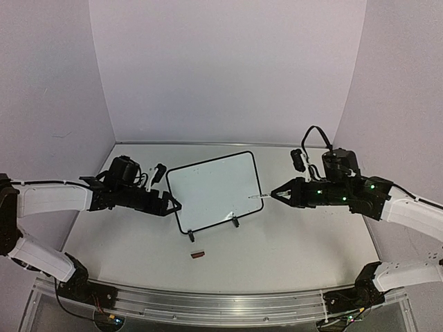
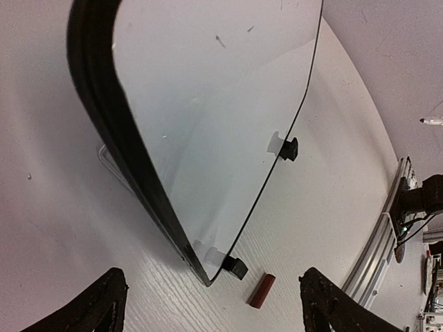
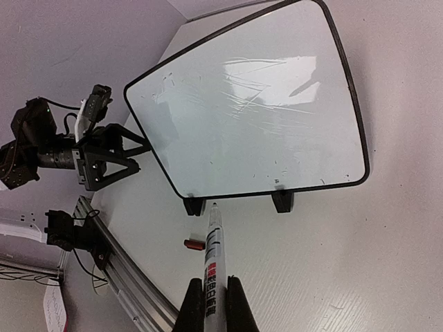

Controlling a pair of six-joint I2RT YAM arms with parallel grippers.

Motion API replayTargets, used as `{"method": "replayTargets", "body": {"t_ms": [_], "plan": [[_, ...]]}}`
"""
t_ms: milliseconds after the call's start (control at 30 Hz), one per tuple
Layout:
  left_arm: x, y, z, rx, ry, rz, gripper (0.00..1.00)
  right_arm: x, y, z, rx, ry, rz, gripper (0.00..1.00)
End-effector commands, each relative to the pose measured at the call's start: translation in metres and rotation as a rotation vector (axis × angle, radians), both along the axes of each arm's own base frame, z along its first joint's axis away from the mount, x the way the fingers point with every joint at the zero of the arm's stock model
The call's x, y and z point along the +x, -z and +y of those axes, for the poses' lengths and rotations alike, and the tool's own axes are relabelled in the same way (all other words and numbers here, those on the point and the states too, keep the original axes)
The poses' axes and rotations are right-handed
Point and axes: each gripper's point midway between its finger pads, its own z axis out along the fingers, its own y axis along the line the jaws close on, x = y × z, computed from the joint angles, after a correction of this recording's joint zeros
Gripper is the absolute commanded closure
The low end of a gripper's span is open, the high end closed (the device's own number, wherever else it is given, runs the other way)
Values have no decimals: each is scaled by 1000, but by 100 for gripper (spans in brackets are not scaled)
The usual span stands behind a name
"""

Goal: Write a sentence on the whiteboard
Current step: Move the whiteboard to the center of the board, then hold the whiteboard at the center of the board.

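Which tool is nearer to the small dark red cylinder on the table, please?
Left. The left tool is at the black-rimmed whiteboard's left edge, behind the cylinder; the right tool is beyond its right edge.

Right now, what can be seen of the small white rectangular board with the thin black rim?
The whiteboard rests on the table, slightly turned, with rounded corners, a glossy face and two black feet on its near edge. It is blank except faint smudges. The open left gripper is at its left edge, the marker tip by its right.

Marker [image 1: 257, 197] in right pincer [image 1: 270, 196] near whiteboard [image 1: 214, 190]
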Motion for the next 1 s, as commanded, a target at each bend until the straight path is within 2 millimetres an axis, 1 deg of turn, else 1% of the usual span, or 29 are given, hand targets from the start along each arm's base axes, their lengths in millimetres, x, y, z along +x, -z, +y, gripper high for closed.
{"method": "replayTargets", "body": {"t_ms": [0, 67, 133, 267, 400, 567, 633, 767, 967], "plan": [[16, -43, -2, -158, 16, -105, 15, 10, -23, 8, 33, 3, -73, 100], [23, -51, -4, -182, 25, -125, 17, 11, -23, 10, 35, 2, -73, 100], [31, -59, -6, -197, 31, -146, 21, 11, -23, 11, 38, 2, -72, 100], [49, -60, -6, -215, 34, -146, 34, 10, -22, 11, 39, 2, -71, 100], [58, -64, -3, -247, 43, -158, 44, 9, -23, 9, 41, 10, -76, 100], [61, -72, -6, -283, 76, -177, 53, 8, -21, 8, 39, 13, -75, 100], [61, -72, -7, -292, 86, -177, 58, 8, -20, 8, 38, 14, -73, 100], [60, -71, -6, -302, 103, -174, 70, 9, -21, 9, 38, 13, -74, 100], [54, -67, 1, -276, 102, -197, 86, 9, -20, 9, 38, 14, -72, 100]]}}
